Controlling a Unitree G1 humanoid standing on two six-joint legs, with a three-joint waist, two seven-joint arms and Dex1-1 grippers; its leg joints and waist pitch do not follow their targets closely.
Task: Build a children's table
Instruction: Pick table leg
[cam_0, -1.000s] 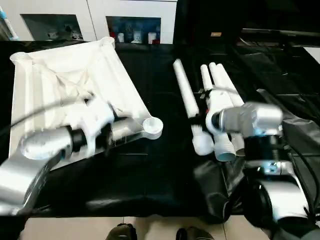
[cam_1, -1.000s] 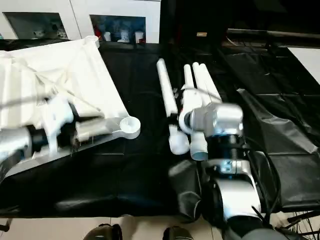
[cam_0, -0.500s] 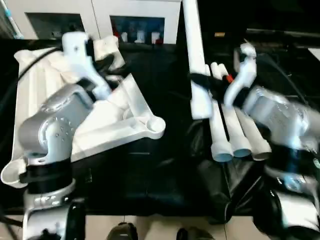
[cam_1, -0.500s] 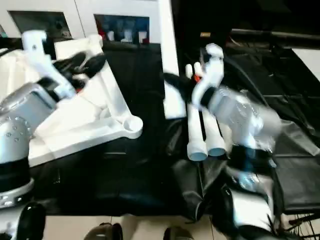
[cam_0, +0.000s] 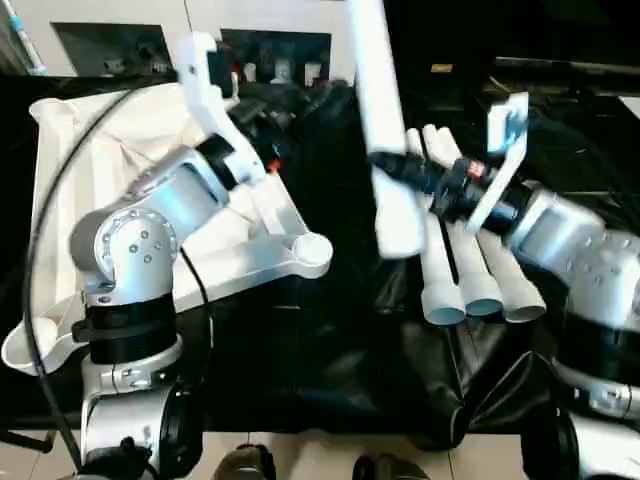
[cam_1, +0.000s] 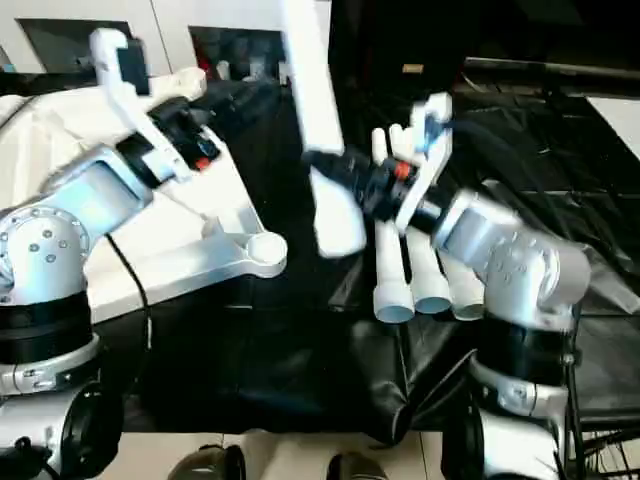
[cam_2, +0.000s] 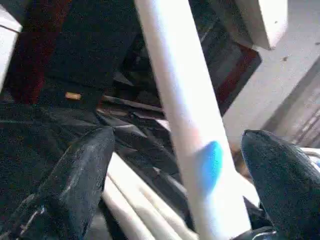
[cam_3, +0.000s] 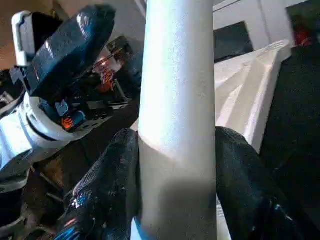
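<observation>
Leg (cam_0: 375, 110) upright in right gripper (cam_3: 175, 165), jaws clamped near flared end; left gripper (cam_2: 175, 165) jaws wide beside it. Risk: top-heavy leg swings, misses tabletop (cam_0: 110, 170) socket (cam_0: 310, 250).

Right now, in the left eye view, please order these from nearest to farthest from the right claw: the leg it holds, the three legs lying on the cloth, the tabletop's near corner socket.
1. The held leg, gripped in the right claw, raised upright.
2. The three lying legs, just below that claw, on the robot's right.
3. The corner socket, across the black cloth, toward the robot's left.
</observation>
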